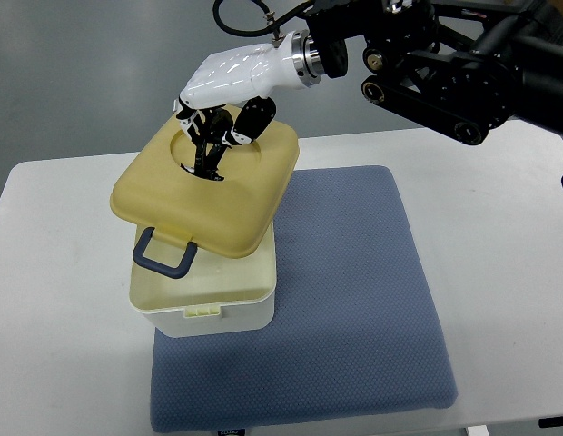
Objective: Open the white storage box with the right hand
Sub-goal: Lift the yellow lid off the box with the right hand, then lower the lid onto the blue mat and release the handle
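A steep downward view of a white table [64,345]. Nearest the camera, a blue textured mat [354,309] lies on the tabletop, its near edge almost at the bottom of the picture. It covers the middle of the table and runs away from the viewer, with bare white table showing to its left and right.

On the left part of the mat sits the storage box [209,304], cream-white with rounded corners. Its body stands upright, with the left side reaching slightly past the mat's left edge. A small ribbed tab shows on its near top rim.

Above the body is the box's lid [213,195], a pale yellow, rounded square. It is lifted and tilted, its near edge overlapping the top of the body and its far edge raised toward the back of the table. It is also turned slightly relative to the body, so the corners do not line up. A dark blue latch [163,256] hangs from the lid's near-left edge, pointing toward the viewer and down.

The lid hides most of the box's opening but the near part of its inside can be seen.

Farther back, the right hand [213,136] reaches in from the upper right. Its white shell faces up, and its black fingers [204,154] curl down into a round recess on the lid's top, gripping the lid there. Behind it a silver wrist joins a black arm [445,73] that leaves at the right edge.
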Motion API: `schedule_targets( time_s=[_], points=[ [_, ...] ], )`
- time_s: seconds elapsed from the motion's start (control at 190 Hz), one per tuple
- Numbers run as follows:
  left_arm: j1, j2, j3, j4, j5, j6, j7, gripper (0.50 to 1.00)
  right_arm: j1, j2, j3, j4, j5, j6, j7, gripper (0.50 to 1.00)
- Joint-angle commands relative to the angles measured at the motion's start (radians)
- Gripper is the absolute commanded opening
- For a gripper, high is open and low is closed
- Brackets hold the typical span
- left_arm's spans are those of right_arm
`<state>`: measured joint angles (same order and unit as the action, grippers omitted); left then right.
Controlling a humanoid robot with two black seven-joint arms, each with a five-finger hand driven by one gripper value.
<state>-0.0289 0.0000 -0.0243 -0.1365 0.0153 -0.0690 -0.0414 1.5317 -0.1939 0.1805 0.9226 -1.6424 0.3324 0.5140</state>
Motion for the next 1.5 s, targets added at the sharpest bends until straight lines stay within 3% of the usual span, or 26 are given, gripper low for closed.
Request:
schedule_targets(
  time_s=[0.0, 0.352, 0.851, 1.04, 1.334, 1.497],
  points=[
    [0.000, 0.000, 0.000, 0.000, 0.000, 0.000, 0.000, 1.000, -0.004, -0.038, 0.002, -0.018, 0.009, -0.003, 0.000, 0.500],
    [0.001, 0.000, 0.000, 0.000, 0.000, -0.002, 0.000, 1.000, -0.068, -0.156, 0.007, -0.145, 0.009, -0.015, 0.021, 0.500],
    [0.001, 0.000, 0.000, 0.000, 0.000, 0.000, 0.000, 1.000, -0.240, -0.220, 0.004, -0.266, 0.024, -0.093, 0.024, 0.500],
    [0.000, 0.000, 0.001, 0.000, 0.000, 0.000, 0.000, 1.000, -0.300, -0.291, -0.003, -0.264, 0.027, -0.099, 0.044, 0.500],
    [0.000, 0.000, 0.001, 0.000, 0.000, 0.000, 0.000, 1.000, -0.372, -0.282, -0.012, -0.240, 0.027, -0.124, 0.074, 0.500],
    [0.000, 0.000, 0.001, 0.000, 0.000, 0.000, 0.000, 1.000, -0.372, -0.272, -0.015, -0.168, 0.024, -0.122, 0.089, 0.500]
  ],
)
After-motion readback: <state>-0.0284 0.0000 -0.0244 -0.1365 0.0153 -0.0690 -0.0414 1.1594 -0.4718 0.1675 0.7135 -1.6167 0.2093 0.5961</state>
